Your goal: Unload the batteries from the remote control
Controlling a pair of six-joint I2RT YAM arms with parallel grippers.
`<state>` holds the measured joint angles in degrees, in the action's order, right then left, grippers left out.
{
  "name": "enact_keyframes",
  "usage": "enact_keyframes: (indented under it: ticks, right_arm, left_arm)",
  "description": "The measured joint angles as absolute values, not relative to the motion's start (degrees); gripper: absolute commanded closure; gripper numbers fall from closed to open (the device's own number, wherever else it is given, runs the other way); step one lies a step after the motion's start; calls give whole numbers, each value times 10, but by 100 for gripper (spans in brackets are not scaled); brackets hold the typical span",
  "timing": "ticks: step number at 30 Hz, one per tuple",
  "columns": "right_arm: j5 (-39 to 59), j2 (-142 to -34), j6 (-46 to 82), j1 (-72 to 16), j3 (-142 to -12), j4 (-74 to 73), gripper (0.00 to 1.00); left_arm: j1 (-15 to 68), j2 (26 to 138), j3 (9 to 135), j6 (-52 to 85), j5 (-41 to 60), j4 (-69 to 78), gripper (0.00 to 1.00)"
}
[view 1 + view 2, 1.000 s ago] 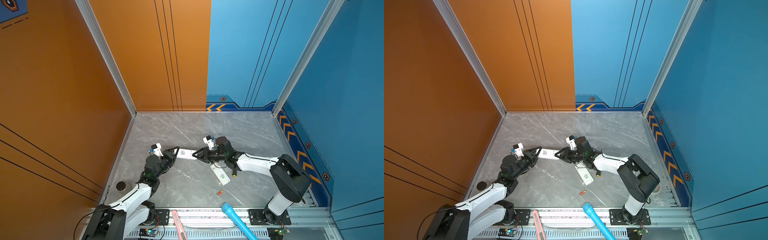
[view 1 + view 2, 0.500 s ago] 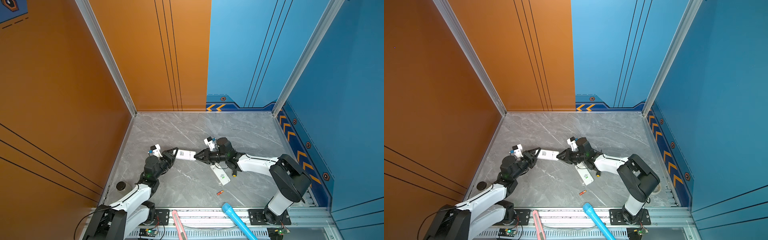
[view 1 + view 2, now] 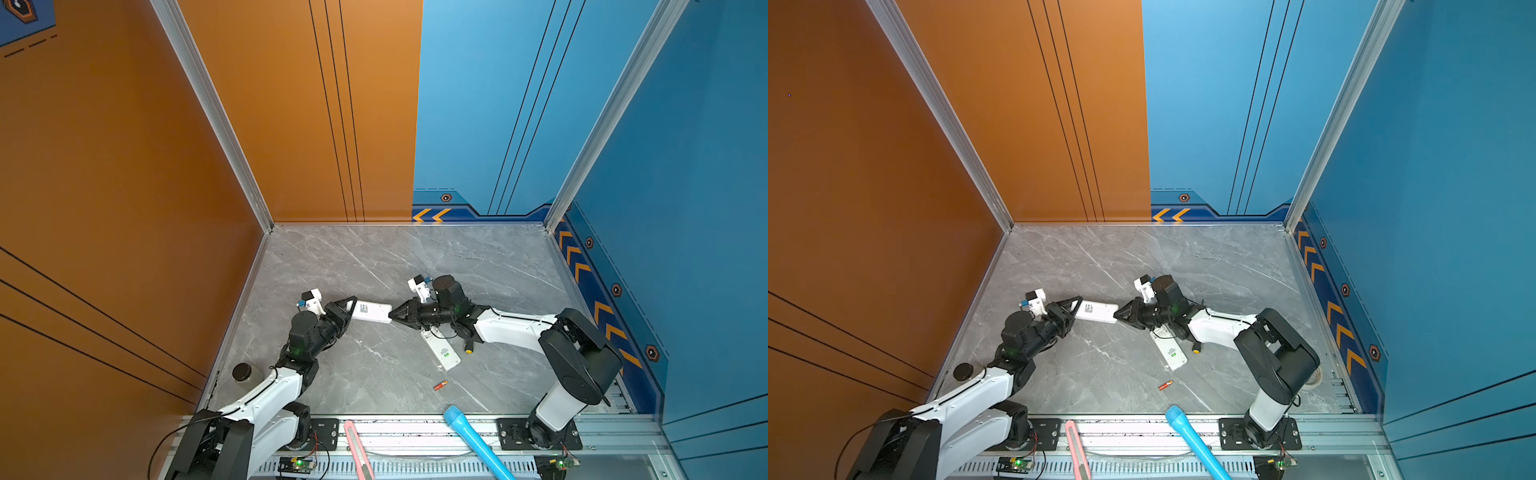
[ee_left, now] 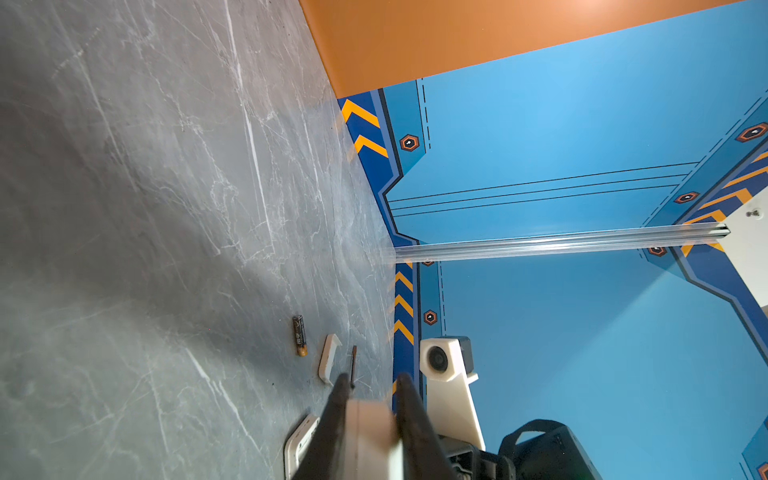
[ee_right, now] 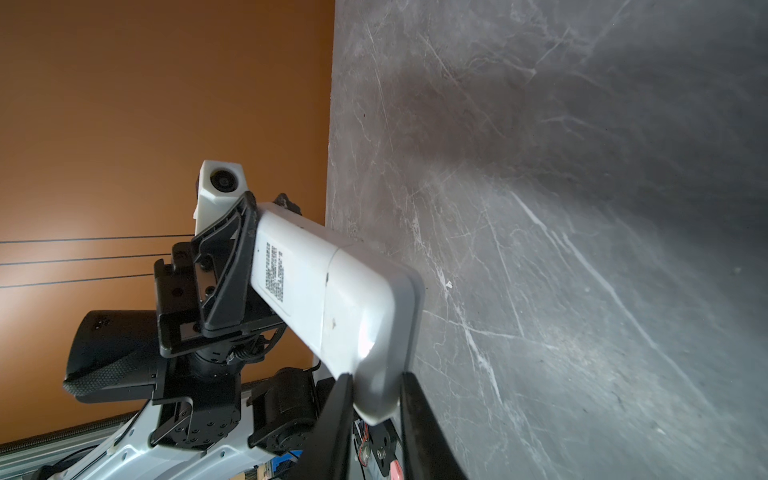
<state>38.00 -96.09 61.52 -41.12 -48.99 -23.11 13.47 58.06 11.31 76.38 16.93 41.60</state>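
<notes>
Orange wall on the left, blue wall on the right, grey marbled tabletop between. Mid-table, left gripper clamped on the left end of a white remote control, right gripper closed on its right end. Further right, a second remote flat on the marble; nearer, a red-orange battery lying loose, plus a dark battery loose in the left wrist view.

White oblong plastic remote controls: two, the held remote and the lying remote.
Thin cylinder batteries: two, the red-orange battery and the black gold-tipped battery.
Small white plastic cover panel: one.
Black parallel grippers: two, left gripper and right gripper.
Black-and-yellow-handled screwdriver: one.
Light-blue plastic cylinder: one.
Pink utility knife: one.
Dark-lidded jar: one.
</notes>
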Motion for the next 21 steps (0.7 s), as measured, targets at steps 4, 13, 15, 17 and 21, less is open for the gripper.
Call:
enact_keyframes:
  ticks: [4,13,15,17,21]
  right_arm:
    - [385,-952,615,-408,-490,-230,72]
    - [391,-943,605,-406,-491,-211,51]
    - [388,-941,601,-401,-489,-203,48]
    - [388,-941,600,-393,-488,-200,46]
    - [388,-946,599,-394,-491,-201,46]
  left_arm:
    - [136,581,113,759,169,407,100]
    - [140,581,113,759,169,404,100]
    - [140,581,113,759,169,404,100]
    - [143,581,113,759,169,404,100]
    - [149,581,113,759,169,404,100]
